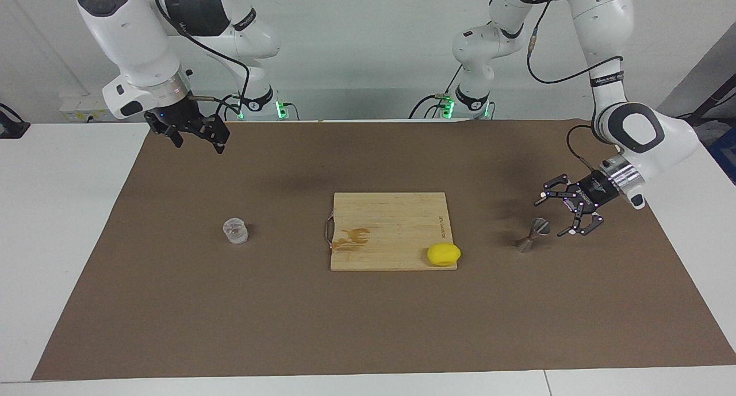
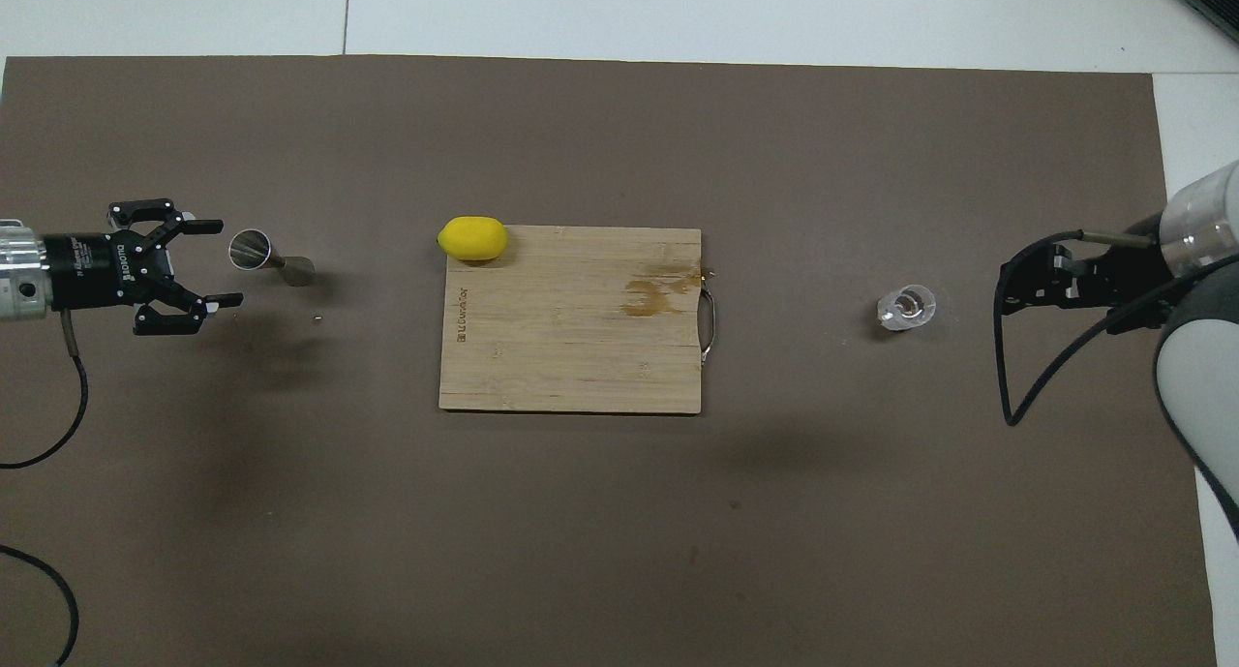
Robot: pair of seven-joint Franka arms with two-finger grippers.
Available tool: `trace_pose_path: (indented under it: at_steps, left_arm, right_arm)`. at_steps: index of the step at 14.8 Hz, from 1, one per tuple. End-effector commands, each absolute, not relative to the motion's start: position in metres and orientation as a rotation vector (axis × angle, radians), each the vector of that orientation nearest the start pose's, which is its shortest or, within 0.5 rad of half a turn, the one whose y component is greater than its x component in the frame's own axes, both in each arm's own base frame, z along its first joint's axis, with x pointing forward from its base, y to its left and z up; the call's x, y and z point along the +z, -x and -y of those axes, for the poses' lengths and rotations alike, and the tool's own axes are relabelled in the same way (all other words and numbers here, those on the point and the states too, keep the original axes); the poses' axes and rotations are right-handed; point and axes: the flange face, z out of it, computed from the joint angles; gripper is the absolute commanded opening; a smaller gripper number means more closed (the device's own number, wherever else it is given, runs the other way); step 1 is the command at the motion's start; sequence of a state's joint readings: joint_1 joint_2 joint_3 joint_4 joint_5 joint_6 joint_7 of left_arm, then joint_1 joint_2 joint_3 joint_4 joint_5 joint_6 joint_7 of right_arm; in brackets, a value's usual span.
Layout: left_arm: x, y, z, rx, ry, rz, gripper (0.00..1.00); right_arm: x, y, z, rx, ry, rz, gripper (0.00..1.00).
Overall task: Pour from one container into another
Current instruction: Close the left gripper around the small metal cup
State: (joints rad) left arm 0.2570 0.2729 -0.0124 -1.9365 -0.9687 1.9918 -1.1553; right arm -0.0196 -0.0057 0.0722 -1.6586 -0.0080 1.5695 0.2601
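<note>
- Facing view: your left gripper [image 1: 555, 215] is spread wide beside the small silver hourglass metal jigger [image 1: 532, 234], holding nothing.
- A finger clip could topple it.
- Right gripper [image 1: 195, 133] waits released above the mat.

Facing and overhead cameras, opposed, both cover the brown mat [image 1: 368, 327].

Shiny metal jigger [image 1: 530, 234]; clear glass cup [image 1: 235, 231]; matt wooden board [image 1: 391, 223]; glossy lemon [image 1: 443, 254].

Robot lab: two arms [image 1: 609, 45], papered table [image 1: 368, 327].
</note>
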Motion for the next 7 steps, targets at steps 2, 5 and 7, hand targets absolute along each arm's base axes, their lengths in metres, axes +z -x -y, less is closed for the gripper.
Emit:
trace_pose_path:
  at_steps: [2,5,7]
  left_arm:
    - [0.3422,-0.5950,-0.0894,-0.692,-1.334,-1.974,0.99]
    - [0.3396,-0.5946,-0.0869,-0.676,-1.389,-1.926,0.99]
    - [0.3379,-0.5948,-0.0860,-0.671,-1.405,-1.910,0.98]
  right_arm:
    - [0.5876,-0.5412,-0.0244,0.120,3.149,-0.307,1.00]
    - [0.5876,-0.5412,-0.0244,0.120,3.149,-0.307,1.00]
    - [0.5868,-0.5416,-0.0244,0.122,3.149,-0.307,1.00]
